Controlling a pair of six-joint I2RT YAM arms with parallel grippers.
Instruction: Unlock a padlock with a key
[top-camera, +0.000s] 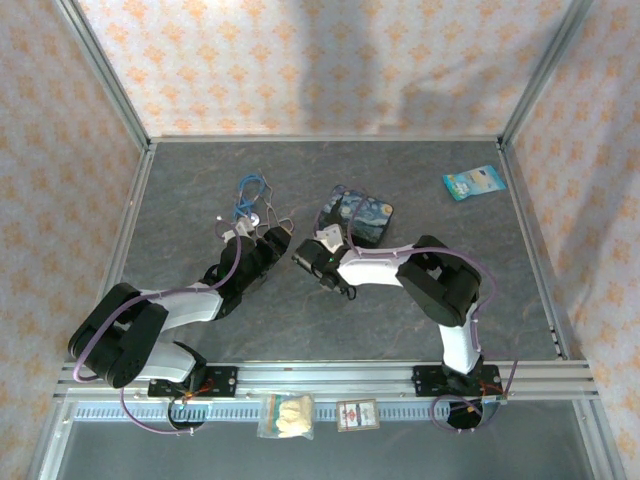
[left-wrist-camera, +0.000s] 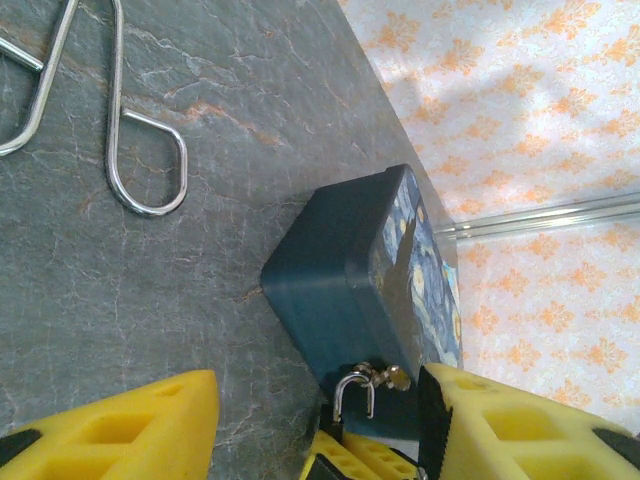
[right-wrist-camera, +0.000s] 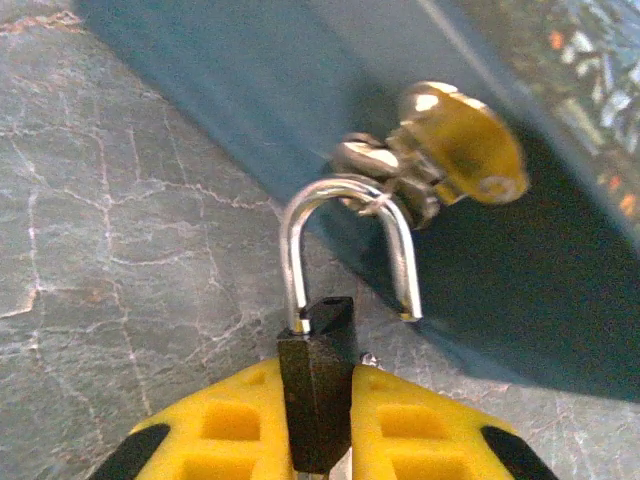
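- Your right gripper (right-wrist-camera: 318, 380) is clamped on the padlock (right-wrist-camera: 318, 335). The dark body sits edge-on between the yellow pads, right against the blue box (left-wrist-camera: 335, 270).
- The shackle (right-wrist-camera: 340, 190) is hooked through the brass fitting (right-wrist-camera: 460, 150) on the box side.
- One shackle leg sits in the body and the other ends in free air. It looks sprung to me, so the unlock is likely done.
- Your left gripper (left-wrist-camera: 318, 395) stands open with nothing in it, just short of the lock.
- Key: can't tell where it is. The keyhole end is hidden between the pads.
- Left to do: confirm the release.
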